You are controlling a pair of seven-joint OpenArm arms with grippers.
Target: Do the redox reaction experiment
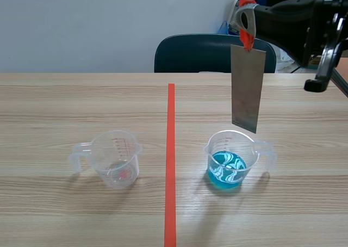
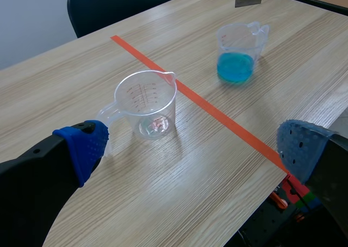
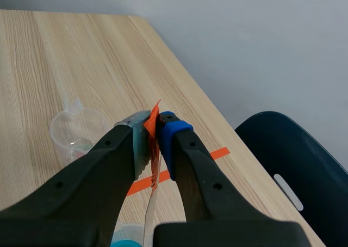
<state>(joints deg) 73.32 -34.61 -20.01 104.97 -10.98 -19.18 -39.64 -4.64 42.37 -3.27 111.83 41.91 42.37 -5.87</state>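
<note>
Table: wooden table (image 1: 81,105) is bearing both cups; a dark chair (image 1: 201,54) is standing beyond the blue-liquid cup (image 1: 228,168).
Metal plate (image 1: 247,89): hanging upright just above the blue-liquid cup.
Right gripper (image 3: 154,124): pinching the plate's orange tie (image 1: 246,39), high over the blue-liquid cup.
Clear cup (image 1: 117,160): sitting well apart from the blue-liquid cup.
Left gripper (image 2: 190,149): hovering, fingers spread wide and holding nothing, farther from the blue-liquid cup than the clear cup is.

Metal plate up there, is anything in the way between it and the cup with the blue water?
No, nothing visible. The metal plate hangs by its orange-red tie from the right hand, above the open measuring cup of blue liquid, with only air between them.
</note>
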